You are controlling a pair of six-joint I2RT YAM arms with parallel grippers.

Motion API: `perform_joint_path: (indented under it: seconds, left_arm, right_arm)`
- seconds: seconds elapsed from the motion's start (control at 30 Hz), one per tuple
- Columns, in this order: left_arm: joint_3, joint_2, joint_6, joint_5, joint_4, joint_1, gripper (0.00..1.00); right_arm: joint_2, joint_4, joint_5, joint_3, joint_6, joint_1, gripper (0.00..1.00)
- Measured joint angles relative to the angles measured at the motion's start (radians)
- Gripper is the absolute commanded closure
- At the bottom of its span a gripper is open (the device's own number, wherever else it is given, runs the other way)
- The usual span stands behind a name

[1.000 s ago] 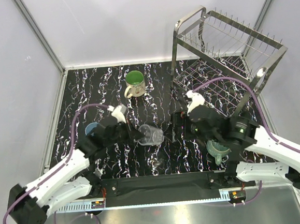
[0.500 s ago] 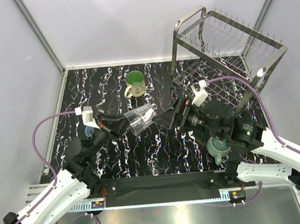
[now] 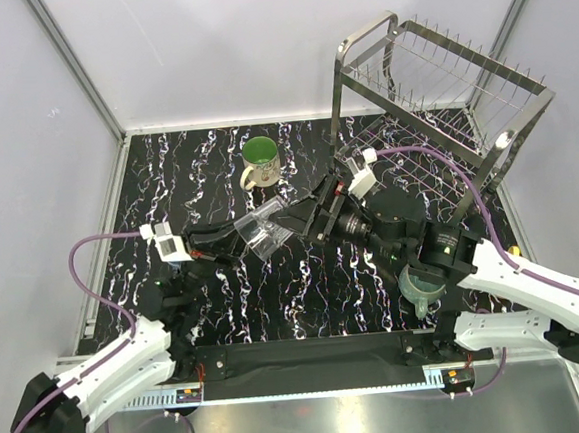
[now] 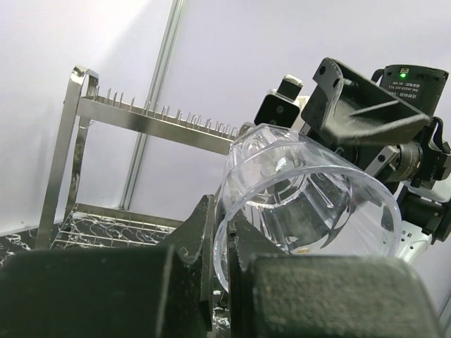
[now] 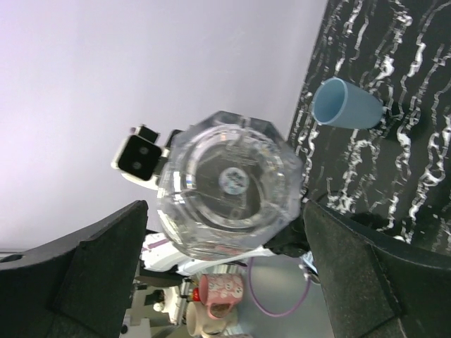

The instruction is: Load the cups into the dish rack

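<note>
My left gripper (image 3: 249, 238) is shut on the rim of the clear glass tumbler (image 3: 268, 227) and holds it on its side above the table's middle; in the left wrist view the jaws (image 4: 223, 224) pinch the tumbler (image 4: 310, 204) wall. My right gripper (image 3: 305, 218) stands open, and the tumbler's base (image 5: 229, 183) lies between its wide-spread fingers (image 5: 106, 260). A cream mug with a green inside (image 3: 260, 162) stands at the back. The teal mug (image 3: 421, 288) sits under my right arm. The light-blue cup (image 5: 347, 104) stands upright. The dish rack (image 3: 430, 95) stands back right.
The tabletop (image 3: 226, 302) is black marble, walled by white panels with aluminium posts (image 3: 75, 68). Purple cables (image 3: 83, 273) loop off both arms. In the right wrist view a pink mug (image 5: 222, 296) sits beyond the table.
My left gripper has lifted the tumbler off the table and turned its base toward the right arm. The right gripper has swung left and now brackets the base.
</note>
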Motion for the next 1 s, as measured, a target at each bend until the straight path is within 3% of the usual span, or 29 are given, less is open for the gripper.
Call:
perform_joint_path:
  seconds: [0.2,0.6,0.67,0.8,0.93,0.97,1.0]
  left_arm:
    - [0.000,0.060,-0.004,-0.002,0.076,0.000,1.00]
    - [-0.003,0.087,-0.024,-0.002,0.105,0.000,1.00]
    - [-0.009,0.092,-0.028,-0.003,0.109,0.000,1.00]
    - [-0.022,0.091,-0.035,-0.011,0.119,0.004,0.98]
    - [-0.034,0.088,-0.049,-0.021,0.131,0.005,0.42]
    - [-0.038,0.083,-0.064,-0.027,0.132,0.003,0.14]
    - [-0.047,0.073,-0.075,-0.038,0.132,0.001,0.01]
  right_arm:
    - [-0.003,0.053,0.014,-0.004,0.023,0.000,0.00]
    - [0.006,0.089,0.047,-0.031,0.036,0.000,0.13]
    - [0.011,0.093,0.048,-0.037,0.038,0.000,0.19]
    - [0.026,0.099,0.055,-0.042,0.048,0.000,0.39]
    - [0.038,0.109,0.053,-0.043,0.043,0.000,0.73]
    - [0.044,0.110,0.053,-0.043,0.035,0.000,0.81]
    - [0.051,0.109,0.055,-0.043,0.025,0.000,0.90]
